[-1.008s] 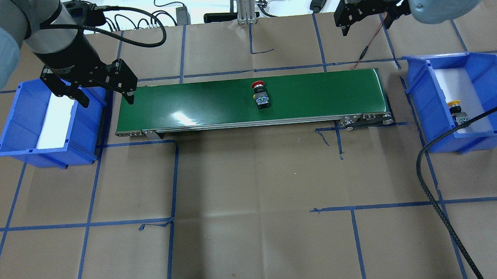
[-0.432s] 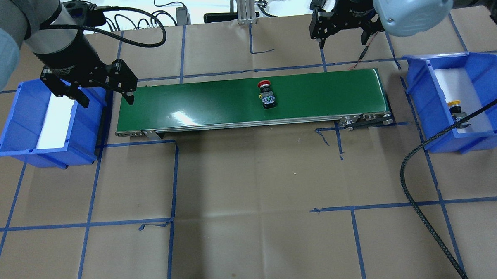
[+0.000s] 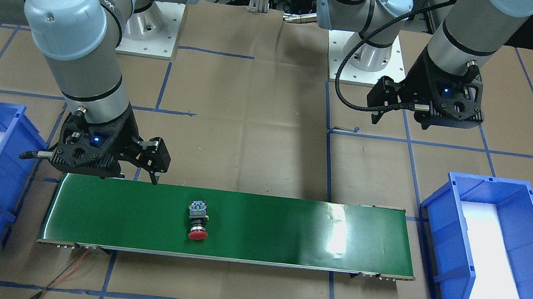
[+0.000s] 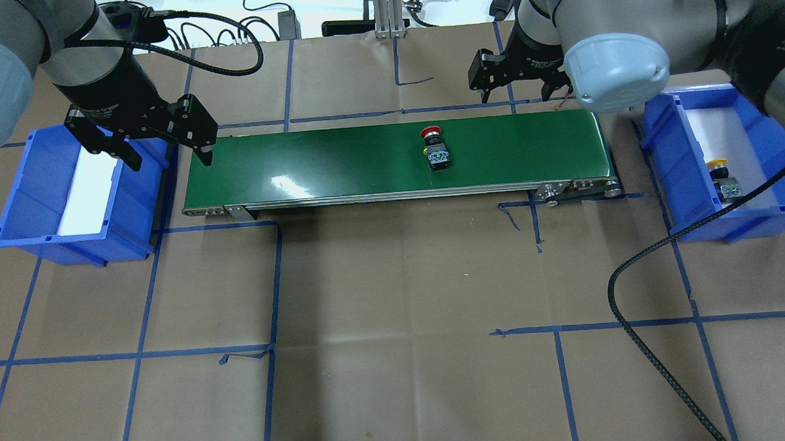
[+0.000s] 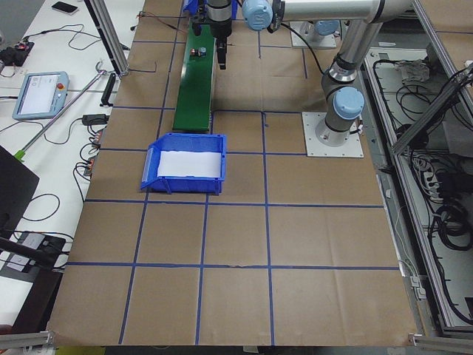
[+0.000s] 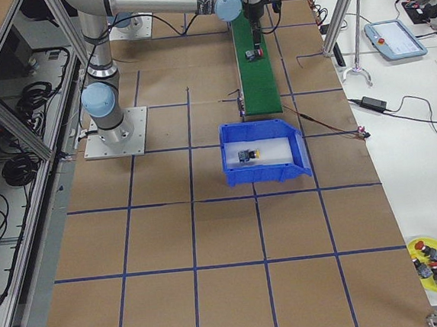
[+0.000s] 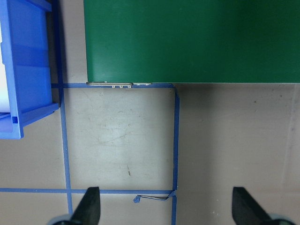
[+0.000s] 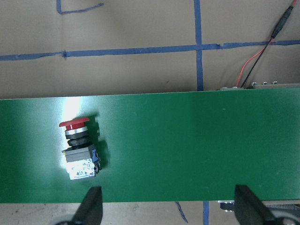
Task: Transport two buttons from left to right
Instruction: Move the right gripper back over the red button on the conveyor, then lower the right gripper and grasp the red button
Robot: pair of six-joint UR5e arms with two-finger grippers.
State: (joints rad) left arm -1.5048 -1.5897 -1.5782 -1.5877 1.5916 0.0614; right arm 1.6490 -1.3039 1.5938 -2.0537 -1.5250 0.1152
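The left gripper (image 4: 168, 162) hangs above the bench (image 4: 396, 312) by the left end of the belt (image 4: 331, 157), jaws wide apart. The yellow button (image 4: 724, 177) lies in the right bin (image 4: 664, 152). The red button (image 4: 436, 150) lies on its side on the belt, right of the middle. The right gripper (image 4: 515, 95) hangs over the belt, just right of that button, jaws wide apart.

Lighting: bright, even, from overhead.
Glare: white patches on the green conveyor belt (image 4: 338, 157), one beside the red button (image 8: 78, 150).
Shadows: soft and broad on the brown paper (image 3: 258, 134).
Exposure: white bin liner (image 3: 488, 257) washed out.
Focus: sharp overall; right gripper (image 8: 166, 213) fingertips (image 8: 92, 206) blurred at the frame's bottom edge.
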